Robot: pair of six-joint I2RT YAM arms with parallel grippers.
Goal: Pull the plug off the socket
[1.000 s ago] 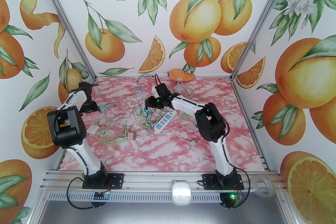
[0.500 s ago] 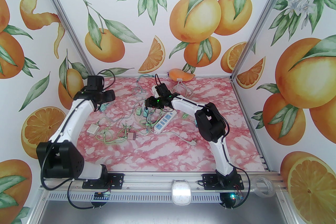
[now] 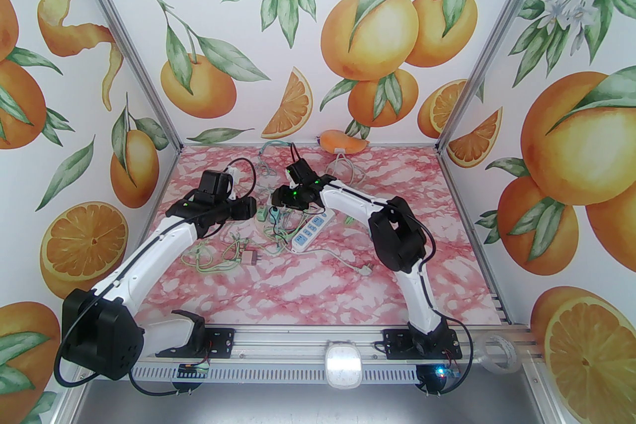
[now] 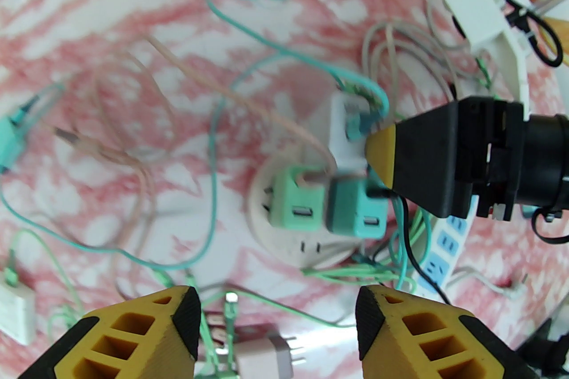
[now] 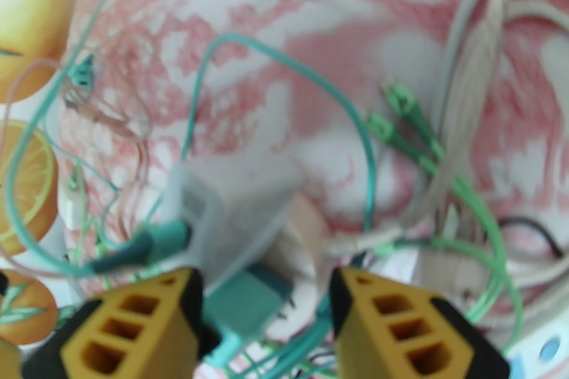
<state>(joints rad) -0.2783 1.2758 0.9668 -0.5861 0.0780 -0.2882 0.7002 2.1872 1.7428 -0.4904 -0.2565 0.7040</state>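
Pink-marbled surface (image 3: 318, 293). Teal square plug (image 4: 355, 210) sits in round white socket (image 4: 284, 246), 3 o'clock side. Right gripper (image 5: 266, 306) apart, straddling it; left gripper (image 4: 278, 324) apart above. You should clamp squarely, pin socket, pull straight.

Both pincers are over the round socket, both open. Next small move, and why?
Probably close the right pincer on the teal plug: in the right wrist view the plug sits between its open fingers, and the left wrist view shows it standing on the round socket. The left pincer hangs open above the socket, touching nothing.
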